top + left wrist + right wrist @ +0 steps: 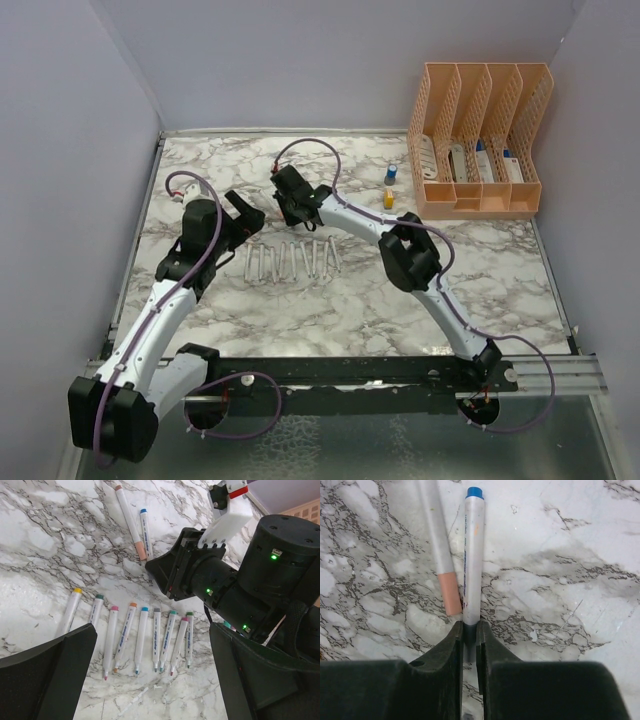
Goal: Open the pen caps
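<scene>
Where the fingers of the right gripper (469,628) meet, low in its wrist view, we find the blue pen's lower end pinched between them. The gripper is clenched on it, one finger against each side. The blue pen (474,555), white-grey with a blue plug at its far end, runs straight up the frame from the fingers and lies flat on the table (560,580).

Just left of it lies a second pen (432,525), nearly parallel, with the peach cap (451,594) on its lower end close beside the blue pen's barrel; we cannot tell whether they touch.

In the left wrist view these two sit at upper centre. Below them a row of pens (141,640) lies side by side, coloured plugs toward the top of the frame and bare tips toward the bottom. The two at the left end run behind a finger, so we cannot see their tips. The left gripper (152,625) hangs over that row with its jaws spread wide, holding nothing.

From above, the row lies near the frame's centre, between the two arms. At upper right stands a peach rack (480,120) — and just left of it a small blue item (391,173) and a small yellow item (388,199), both upright and well apart from the pens.
</scene>
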{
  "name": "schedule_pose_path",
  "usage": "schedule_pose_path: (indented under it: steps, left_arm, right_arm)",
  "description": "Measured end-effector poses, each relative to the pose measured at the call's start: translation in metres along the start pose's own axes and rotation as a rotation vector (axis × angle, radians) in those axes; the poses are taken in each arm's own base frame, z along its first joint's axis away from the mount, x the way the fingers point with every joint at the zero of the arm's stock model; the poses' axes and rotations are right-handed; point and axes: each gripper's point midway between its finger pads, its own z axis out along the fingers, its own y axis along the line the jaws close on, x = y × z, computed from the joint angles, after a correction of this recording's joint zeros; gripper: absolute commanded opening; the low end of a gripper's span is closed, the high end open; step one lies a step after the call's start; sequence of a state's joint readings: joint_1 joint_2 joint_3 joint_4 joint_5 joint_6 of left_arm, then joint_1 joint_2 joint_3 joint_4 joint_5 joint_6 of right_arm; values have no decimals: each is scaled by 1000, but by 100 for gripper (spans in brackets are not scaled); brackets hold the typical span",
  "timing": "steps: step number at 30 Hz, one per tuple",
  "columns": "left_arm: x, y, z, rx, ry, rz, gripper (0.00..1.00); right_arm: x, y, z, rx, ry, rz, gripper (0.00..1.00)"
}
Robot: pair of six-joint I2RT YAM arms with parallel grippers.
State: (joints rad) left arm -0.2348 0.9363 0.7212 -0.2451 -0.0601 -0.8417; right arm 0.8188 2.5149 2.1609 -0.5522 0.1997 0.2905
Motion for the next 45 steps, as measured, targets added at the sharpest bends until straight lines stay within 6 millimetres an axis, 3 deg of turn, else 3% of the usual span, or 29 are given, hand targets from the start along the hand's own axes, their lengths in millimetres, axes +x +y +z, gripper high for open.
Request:
schedule_pose_path:
  steps: [2, 6, 14, 19, 24, 31, 34, 38, 45]
  left_arm:
    - [1, 1, 3, -5, 6, 2, 99]
    - [8, 5, 11, -22, 34, 6, 99]
    - [25, 3, 33, -2, 110, -4, 97]
    - [41, -6, 58, 33, 188, -16, 93]
    - [49, -33, 84, 101, 240, -26, 90]
    - [69, -81, 108, 196, 281, -17, 84]
    - [82, -95, 113, 219, 302, -13, 81]
    - [94, -104, 117, 230, 316, -11, 71]
    - [90, -113, 118, 254, 293, -37, 50]
  right_arm:
    - [1, -2, -1, -1, -4, 18, 2]
    - [7, -11, -6, -33, 1, 74, 1]
    - [23, -56, -24, -42, 26, 195, 1]
    - [42, -76, -46, -31, 42, 204, 1]
    - [44, -69, -78, -85, 22, 190, 1]
    - [18, -52, -136, -207, -88, 237, 1]
    - [11, -44, -152, -259, -117, 265, 1]
    - [8, -38, -160, -299, -125, 294, 1]
    - [5, -29, -163, -346, -122, 332, 1]
